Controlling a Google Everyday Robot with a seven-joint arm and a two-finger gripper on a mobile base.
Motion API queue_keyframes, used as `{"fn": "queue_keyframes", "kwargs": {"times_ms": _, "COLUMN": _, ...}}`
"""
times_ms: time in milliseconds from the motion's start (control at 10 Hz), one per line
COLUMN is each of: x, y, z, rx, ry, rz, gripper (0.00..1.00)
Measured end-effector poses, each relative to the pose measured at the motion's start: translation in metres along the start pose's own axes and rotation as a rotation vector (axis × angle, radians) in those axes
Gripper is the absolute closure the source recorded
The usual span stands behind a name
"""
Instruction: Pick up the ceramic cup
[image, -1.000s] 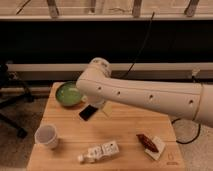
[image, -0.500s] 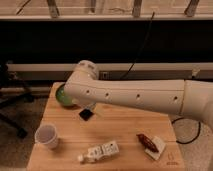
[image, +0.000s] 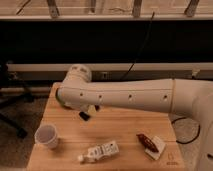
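Observation:
The ceramic cup (image: 46, 136) is small, white and round. It stands upright on the wooden table (image: 125, 130) near the front left corner. My white arm (image: 125, 97) reaches in from the right across the back of the table and ends in a rounded joint (image: 75, 82) at the left. Only a fingertip of the gripper shows, just below the arm; the rest is hidden behind the arm or out of view. The cup stands free, below and left of the arm's joint, with nothing touching it.
A green bowl (image: 58, 98) is almost wholly hidden behind the arm's joint. A small black object (image: 85, 116) lies under the arm. A white bottle (image: 100, 151) lies on its side at the front. A brown and white snack packet (image: 151, 144) lies at the front right.
The arm has swung further left and now covers nearly all of the green bowl. The cup, bottle and packet have not moved.

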Motion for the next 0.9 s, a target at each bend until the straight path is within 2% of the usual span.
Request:
{"fn": "queue_keyframes", "kwargs": {"times_ms": 300, "x": -0.005, "y": -0.009, "z": 0.007, "rx": 0.02, "ry": -0.008, "rz": -0.023, "gripper": 0.23}}
{"fn": "queue_keyframes", "kwargs": {"times_ms": 500, "x": -0.009, "y": -0.013, "z": 0.013, "rx": 0.03, "ry": -0.019, "rz": -0.043, "gripper": 0.39}}
{"fn": "queue_keyframes", "kwargs": {"times_ms": 600, "x": -0.01, "y": -0.014, "z": 0.014, "rx": 0.034, "ry": -0.021, "rz": -0.047, "gripper": 0.42}}
{"fn": "queue_keyframes", "kwargs": {"times_ms": 900, "x": -0.019, "y": -0.029, "z": 0.021, "rx": 0.053, "ry": -0.028, "rz": -0.075, "gripper": 0.37}}
